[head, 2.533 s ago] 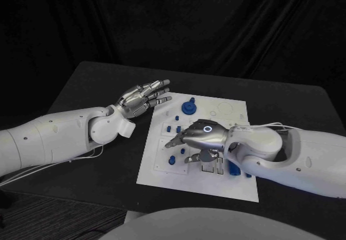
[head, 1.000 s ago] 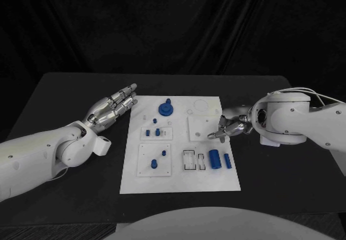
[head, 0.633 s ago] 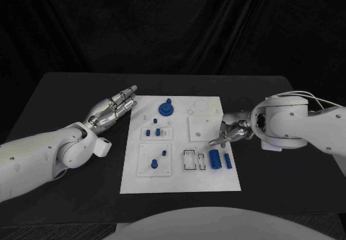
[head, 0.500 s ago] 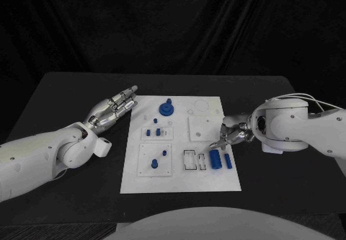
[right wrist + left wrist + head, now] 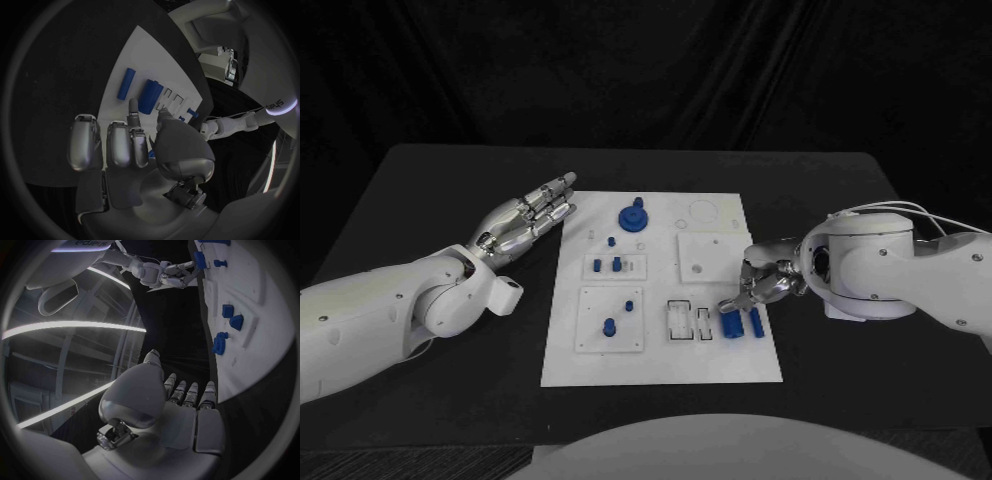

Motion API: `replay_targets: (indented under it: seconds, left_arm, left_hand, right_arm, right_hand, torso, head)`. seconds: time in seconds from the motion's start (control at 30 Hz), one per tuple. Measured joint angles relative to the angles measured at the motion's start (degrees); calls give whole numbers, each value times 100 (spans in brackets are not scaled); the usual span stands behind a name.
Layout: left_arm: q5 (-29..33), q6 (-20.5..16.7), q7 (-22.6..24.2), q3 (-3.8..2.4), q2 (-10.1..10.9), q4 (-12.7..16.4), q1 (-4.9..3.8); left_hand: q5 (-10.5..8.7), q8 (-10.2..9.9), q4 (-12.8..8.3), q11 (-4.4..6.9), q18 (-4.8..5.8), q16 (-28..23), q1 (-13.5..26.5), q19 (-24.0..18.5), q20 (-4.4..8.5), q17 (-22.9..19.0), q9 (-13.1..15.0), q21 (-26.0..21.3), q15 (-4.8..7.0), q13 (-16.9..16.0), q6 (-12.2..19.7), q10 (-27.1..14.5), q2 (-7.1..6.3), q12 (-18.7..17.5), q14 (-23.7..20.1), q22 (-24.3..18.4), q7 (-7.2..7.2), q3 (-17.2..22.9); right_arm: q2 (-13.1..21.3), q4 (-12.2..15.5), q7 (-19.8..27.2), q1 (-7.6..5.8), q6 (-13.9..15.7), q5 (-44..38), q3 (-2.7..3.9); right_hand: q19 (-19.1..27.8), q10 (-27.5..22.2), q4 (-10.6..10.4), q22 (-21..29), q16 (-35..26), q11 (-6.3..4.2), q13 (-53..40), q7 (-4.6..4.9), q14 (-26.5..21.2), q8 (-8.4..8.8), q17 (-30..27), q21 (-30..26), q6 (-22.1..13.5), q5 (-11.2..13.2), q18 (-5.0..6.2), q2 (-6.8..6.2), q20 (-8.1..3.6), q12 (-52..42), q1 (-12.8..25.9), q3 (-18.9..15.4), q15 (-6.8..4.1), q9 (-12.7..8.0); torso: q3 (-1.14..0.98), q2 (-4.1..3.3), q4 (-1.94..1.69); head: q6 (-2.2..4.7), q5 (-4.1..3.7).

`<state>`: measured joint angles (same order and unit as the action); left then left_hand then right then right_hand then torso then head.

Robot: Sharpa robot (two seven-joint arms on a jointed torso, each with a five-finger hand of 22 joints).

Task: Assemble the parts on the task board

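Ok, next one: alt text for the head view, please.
The right hand reaches down over two blue cylinders near the right edge of a white task board on a black table. The left hand rests open beside the board's left edge.

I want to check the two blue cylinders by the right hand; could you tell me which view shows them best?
The right wrist view: the two blue cylinders lie unobstructed on the task board, beyond the right hand. The head view partly hides them; the left wrist view shows them tiny.
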<state>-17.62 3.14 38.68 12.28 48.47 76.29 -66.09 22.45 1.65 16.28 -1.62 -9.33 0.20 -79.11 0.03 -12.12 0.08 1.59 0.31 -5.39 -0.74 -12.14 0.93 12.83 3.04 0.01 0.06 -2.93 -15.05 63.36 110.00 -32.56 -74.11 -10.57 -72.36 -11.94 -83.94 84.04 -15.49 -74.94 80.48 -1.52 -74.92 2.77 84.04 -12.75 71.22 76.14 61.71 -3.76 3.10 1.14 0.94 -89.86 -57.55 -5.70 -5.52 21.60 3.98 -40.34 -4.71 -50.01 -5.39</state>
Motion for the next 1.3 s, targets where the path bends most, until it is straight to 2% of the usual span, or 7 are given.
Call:
replay_targets:
  seconds: [0.43,0.53,0.67,0.83,1.0,1.23,1.3]
  left_arm:
    - [-9,163,3,0,-21,-30,1]
    - [-10,201,3,0,-22,-33,1]
    - [-11,248,4,0,-26,-39,1]
    - [-11,303,5,0,-38,-51,2]
    - [-12,361,5,0,-45,-57,4]
    - [-14,432,6,0,-45,-57,7]
    - [-14,444,6,0,-44,-57,7]
  left_hand:
    - [51,0,-8,-85,1,0,-77,-7,-48,0,1,1,-76,0,-8,7,26,0,1,1,21,40]
    - [51,0,-24,-85,1,0,-77,-7,-48,-2,1,1,-97,0,-16,7,26,0,-20,1,29,56]
    - [51,0,-24,-125,1,0,-77,-7,-47,-4,1,1,-118,-1,-14,6,26,0,1,1,70,56]
    - [72,0,-24,-125,2,0,-99,-7,-89,-4,1,1,-159,-1,-14,7,48,0,1,2,111,56]
    - [72,0,-24,-165,2,0,-99,5,-118,-4,1,1,-165,-1,-41,6,48,0,-4,4,137,88]
    - [71,0,-24,-165,2,0,-118,14,-149,-3,1,1,-200,-1,-55,6,68,0,2,15,152,87]
    - [90,0,-24,-165,2,0,-119,14,-149,-2,2,1,-200,-1,-55,7,68,0,2,16,152,87]
  right_arm:
    - [-154,-70,-48,291,143,-376,1]
    - [-206,-99,-46,357,219,-434,1]
    - [-255,-124,-22,392,354,-463,8]
    - [-298,-146,31,411,551,-436,10]
    - [-331,-199,69,415,667,-311,10]
    - [-341,-235,111,412,762,170,32]
    - [-330,-235,123,411,793,355,33]
  right_hand:
    - [0,0,54,1,-24,0,1,-41,0,6,-55,-36,229,32,1,-131,0,0,-130,21,0,6]
    - [0,0,89,1,-23,0,1,-64,0,5,-80,-36,275,28,1,-96,0,0,-201,57,0,46]
    - [0,-20,257,1,-58,-22,1,-63,0,-11,-130,-71,328,-302,1,-117,0,0,-456,146,0,126]
    - [0,4,496,2,-81,-39,1,-87,-4,-11,-206,-98,304,-1282,1,-185,0,0,-791,173,5,255]
    - [0,-12,532,2,-184,-60,1,-42,-5,-12,-391,-261,205,-1880,1,-318,0,1,-925,137,-11,295]
    - [0,-5,405,2,-218,-68,-3,-18,-7,45,-521,-344,116,-4083,1,-502,0,1,-1108,263,-10,363]
    - [0,-5,304,2,-218,-68,-3,-13,-7,69,-546,-380,68,-4214,1,-519,0,1,-1125,364,-9,374]
  torso:
    - [-2,-7,-1]
    - [-5,-8,-1]
    - [-8,-9,-1]
    - [-9,-8,-1]
    - [-8,-8,-1]
    - [-8,-7,-2]
    - [-8,-7,-2]
  head:
    - [0,24]
    - [0,34]
    - [0,43]
    - [0,40]
    - [0,46]
    - [0,73]
    - [0,77]
